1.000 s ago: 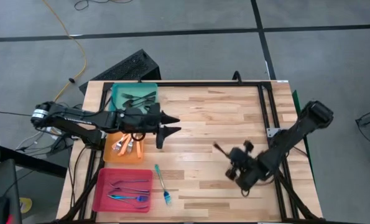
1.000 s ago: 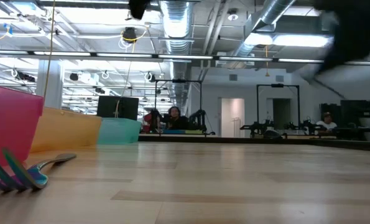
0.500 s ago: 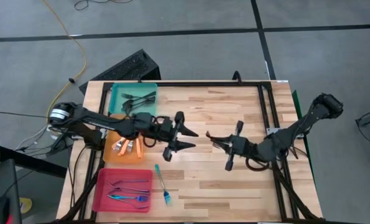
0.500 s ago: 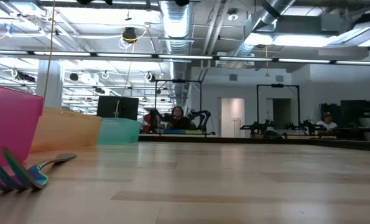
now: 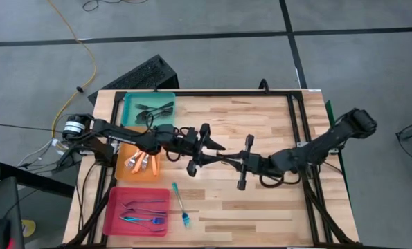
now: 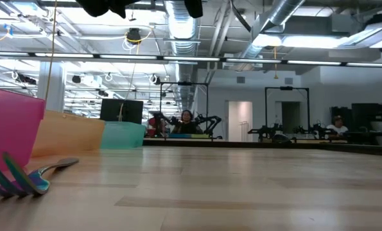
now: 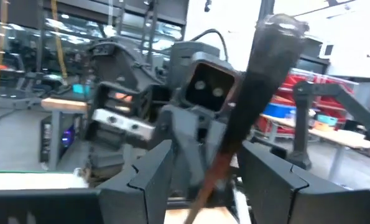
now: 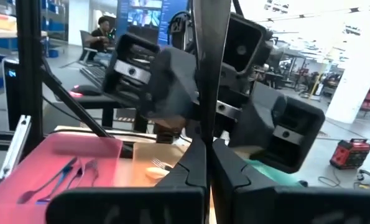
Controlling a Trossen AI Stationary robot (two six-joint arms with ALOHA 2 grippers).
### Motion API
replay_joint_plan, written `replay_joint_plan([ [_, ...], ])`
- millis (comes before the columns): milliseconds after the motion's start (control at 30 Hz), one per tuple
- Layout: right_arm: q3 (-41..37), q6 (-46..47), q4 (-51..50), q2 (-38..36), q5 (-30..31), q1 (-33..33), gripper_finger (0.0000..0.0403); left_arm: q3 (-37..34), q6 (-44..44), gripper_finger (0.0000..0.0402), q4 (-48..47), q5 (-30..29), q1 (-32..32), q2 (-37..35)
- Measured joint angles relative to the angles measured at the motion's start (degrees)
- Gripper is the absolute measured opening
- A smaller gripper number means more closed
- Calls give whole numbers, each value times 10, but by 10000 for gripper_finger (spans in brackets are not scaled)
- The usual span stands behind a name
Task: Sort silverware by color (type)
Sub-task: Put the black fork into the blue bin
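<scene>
Both grippers met above the table's middle: the right gripper [image 5: 228,160] clamped a dark fork [image 8: 208,68] between the left gripper's [image 5: 218,153] spread fingers.

The blue-handled fork [image 6: 14,178] is cut off at the low view's edge; the dark fork [image 7: 250,112] is blurred, its tines hidden.

Bright, even ceiling strip light — soft shadows, glaring wrist-view windows — blurred near fork tines [image 6: 8,178]
</scene>
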Motion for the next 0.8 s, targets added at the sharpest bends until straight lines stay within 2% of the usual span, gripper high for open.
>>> replay_joint_plan([
  [100,0,-3,10,2,-6,-10,21,0,0,165,-1,11,0,0],
  [300,1,18,10,-1,-54,-31,21,0,16,152,-14,-6,0,0],
  [467,1,29,1,-1,-62,-33,21,0,32,84,-22,-5,0,0],
  [567,1,30,4,-1,-57,-33,35,0,37,43,-19,-9,0,0],
  [800,1,34,-10,-2,-57,-37,54,0,41,43,-21,-28,0,0],
])
